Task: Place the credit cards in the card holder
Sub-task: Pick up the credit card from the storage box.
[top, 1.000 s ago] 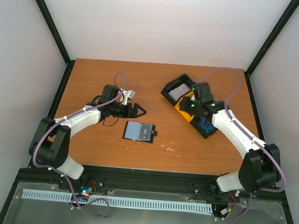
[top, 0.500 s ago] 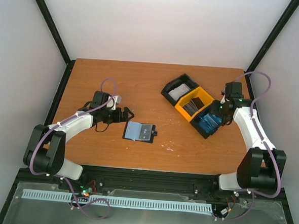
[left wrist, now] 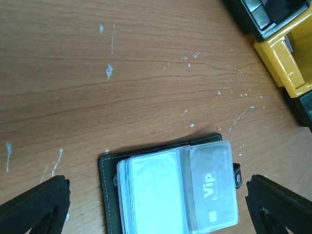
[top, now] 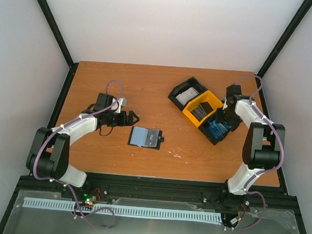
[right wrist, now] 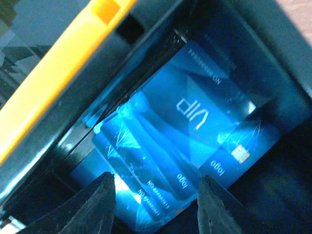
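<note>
The black card holder (top: pixel 145 137) lies open on the table, clear pockets up, and one pocket shows a pale "Vip" card (left wrist: pixel 213 185). My left gripper (top: pixel 130 117) is open and empty, just left of and above the holder (left wrist: pixel 170 190), which lies between its fingertips (left wrist: pixel 35 207) in the wrist view. Several bright blue credit cards (top: pixel 216 130) lie stacked in the tray's near compartment. My right gripper (top: pixel 223 120) is open right above them; in the wrist view (right wrist: pixel 156 204) its jaws stand either side of the stack's edge (right wrist: pixel 185 146) without gripping it.
The three-compartment tray (top: pixel 201 110) lies diagonally at the right: a black end with grey-white cards (top: pixel 187 94), a yellow middle with dark cards, and the blue-card end. The yellow wall (left wrist: pixel 282 58) shows at the left wrist view's top right. Black frame posts stand at the table's corners.
My right gripper swung from over the yellow compartment out to the right, then back down over the blue cards. My left gripper drew back a little to the left.
</note>
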Robot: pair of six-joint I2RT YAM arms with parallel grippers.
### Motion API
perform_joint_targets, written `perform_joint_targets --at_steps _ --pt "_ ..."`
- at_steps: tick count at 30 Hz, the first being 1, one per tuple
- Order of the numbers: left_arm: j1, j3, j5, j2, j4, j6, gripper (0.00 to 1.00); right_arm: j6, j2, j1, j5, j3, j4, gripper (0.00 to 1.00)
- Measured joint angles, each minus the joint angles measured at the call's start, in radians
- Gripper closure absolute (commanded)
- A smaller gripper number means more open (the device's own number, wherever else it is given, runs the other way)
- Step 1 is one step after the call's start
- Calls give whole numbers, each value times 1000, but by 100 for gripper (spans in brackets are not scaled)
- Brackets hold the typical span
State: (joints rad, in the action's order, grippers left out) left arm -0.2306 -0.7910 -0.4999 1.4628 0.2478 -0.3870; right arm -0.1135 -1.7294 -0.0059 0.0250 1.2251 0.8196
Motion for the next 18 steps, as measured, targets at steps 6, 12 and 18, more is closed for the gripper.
perform_joint_targets --at_steps 6,12,18 --pt "0 -34 27 16 16 37 0 84 -71 0 -50 72 -2 50" --pt "2 -44 59 19 19 56 0 149 -120 0 -49 84 -5 47" --pt "2 -44 63 19 19 58 0 177 -129 0 -40 81 -4 48"
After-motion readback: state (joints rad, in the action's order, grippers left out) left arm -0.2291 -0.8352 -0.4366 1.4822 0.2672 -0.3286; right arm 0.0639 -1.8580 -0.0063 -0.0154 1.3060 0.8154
